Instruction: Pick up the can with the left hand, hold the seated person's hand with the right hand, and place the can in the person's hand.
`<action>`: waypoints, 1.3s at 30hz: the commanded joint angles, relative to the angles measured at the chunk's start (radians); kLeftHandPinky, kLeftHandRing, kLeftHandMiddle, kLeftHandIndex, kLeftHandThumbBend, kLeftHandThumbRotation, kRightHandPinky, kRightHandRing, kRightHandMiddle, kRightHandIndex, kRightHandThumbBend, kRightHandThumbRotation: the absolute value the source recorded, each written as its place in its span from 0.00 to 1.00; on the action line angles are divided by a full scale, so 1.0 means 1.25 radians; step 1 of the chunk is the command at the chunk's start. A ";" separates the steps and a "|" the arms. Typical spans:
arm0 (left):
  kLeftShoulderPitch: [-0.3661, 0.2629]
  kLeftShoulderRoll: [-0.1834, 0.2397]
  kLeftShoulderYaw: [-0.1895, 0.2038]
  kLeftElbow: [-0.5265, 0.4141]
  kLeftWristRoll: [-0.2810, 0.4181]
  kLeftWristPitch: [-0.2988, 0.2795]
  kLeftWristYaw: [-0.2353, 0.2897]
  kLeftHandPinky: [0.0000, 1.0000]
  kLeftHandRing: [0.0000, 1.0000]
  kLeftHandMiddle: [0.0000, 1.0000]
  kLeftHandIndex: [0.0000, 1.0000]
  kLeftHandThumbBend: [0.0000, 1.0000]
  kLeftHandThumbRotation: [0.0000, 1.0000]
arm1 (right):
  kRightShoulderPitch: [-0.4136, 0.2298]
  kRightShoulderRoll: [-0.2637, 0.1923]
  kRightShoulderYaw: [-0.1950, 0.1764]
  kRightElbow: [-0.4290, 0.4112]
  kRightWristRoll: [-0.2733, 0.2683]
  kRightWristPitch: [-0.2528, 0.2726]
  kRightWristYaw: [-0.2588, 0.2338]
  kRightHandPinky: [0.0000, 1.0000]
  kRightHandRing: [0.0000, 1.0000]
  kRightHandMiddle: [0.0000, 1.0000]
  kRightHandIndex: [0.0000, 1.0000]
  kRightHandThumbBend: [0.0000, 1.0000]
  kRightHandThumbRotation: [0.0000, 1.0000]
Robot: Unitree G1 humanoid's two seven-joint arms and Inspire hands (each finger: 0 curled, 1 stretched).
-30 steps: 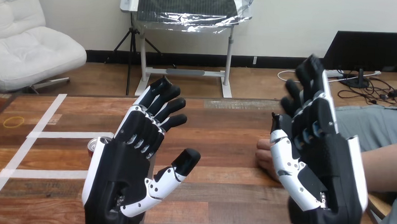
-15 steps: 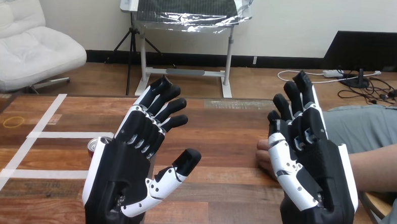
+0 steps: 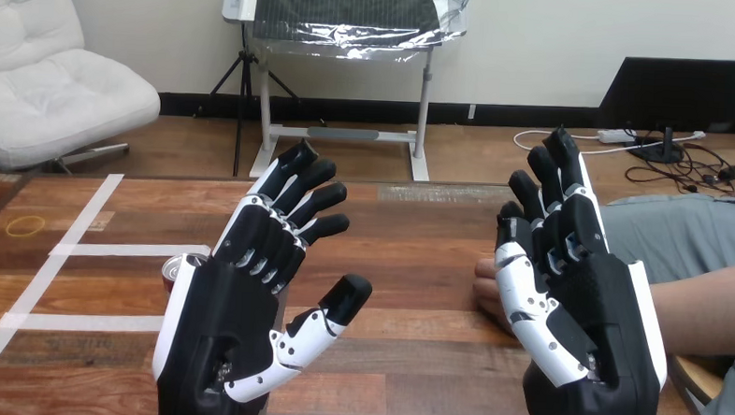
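Your left hand (image 3: 233,305) and right hand (image 3: 579,306) hover, fingers apart, holding nothing. The can (image 3: 172,272) stands on the tabletop (image 3: 419,230) at the left hand's 9 o'clock. Pick-up is not yet begun: lower the hand and grasp.

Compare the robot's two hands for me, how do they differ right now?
The left hand spreads its thumb wide; the right hand has its thumb close along its fingers. The left hand partly covers the can; the right hand partly covers the person's hand. Both are open, raised, holding nothing.
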 commanded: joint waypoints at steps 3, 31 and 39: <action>-0.035 -0.046 0.008 -0.002 -0.005 -0.011 -0.003 0.78 0.84 0.86 0.88 0.52 0.13 | -0.021 0.036 -0.003 -0.033 -0.023 0.003 0.003 1.00 1.00 1.00 1.00 0.00 0.03; -0.036 -0.037 0.031 -0.038 -0.012 -0.016 0.011 0.82 0.87 0.89 0.90 0.52 0.09 | -0.025 0.034 -0.015 -0.022 -0.043 0.001 0.009 1.00 1.00 1.00 1.00 0.00 0.03; -0.035 -0.036 0.033 -0.049 -0.015 -0.017 0.009 0.80 0.86 0.88 0.90 0.52 0.08 | -0.022 0.036 -0.016 -0.023 -0.046 0.003 0.007 1.00 1.00 1.00 1.00 0.00 0.02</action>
